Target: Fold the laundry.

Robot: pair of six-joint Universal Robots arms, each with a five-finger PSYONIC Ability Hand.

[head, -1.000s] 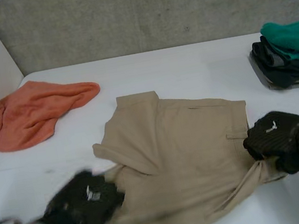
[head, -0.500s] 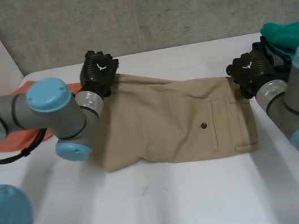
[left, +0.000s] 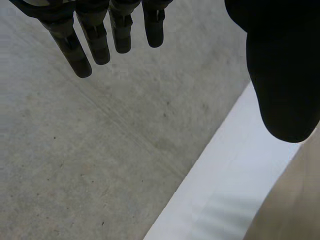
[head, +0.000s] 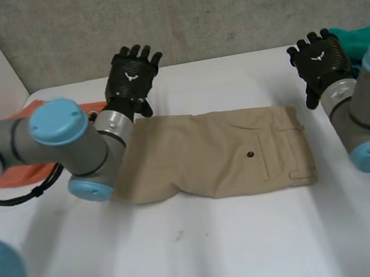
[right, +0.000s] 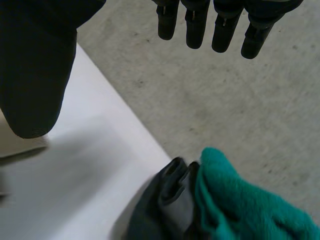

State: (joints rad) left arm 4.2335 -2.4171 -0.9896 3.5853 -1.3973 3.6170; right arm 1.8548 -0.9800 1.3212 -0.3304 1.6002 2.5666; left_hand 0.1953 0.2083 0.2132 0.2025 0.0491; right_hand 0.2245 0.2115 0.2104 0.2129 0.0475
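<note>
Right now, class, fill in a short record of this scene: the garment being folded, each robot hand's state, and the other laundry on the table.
Garment: beige shorts, lying flat on the white table, buttoned pocket facing up
Left robot hand: open, fingers spread, holding nothing, clear of the shorts near their far left corner
Right robot hand: open, holding nothing, beyond the far right corner
Loose laundry: orange cloth, partly hidden by the left arm
Stack: green cloth on dark clothes, beside the right robot hand
</note>
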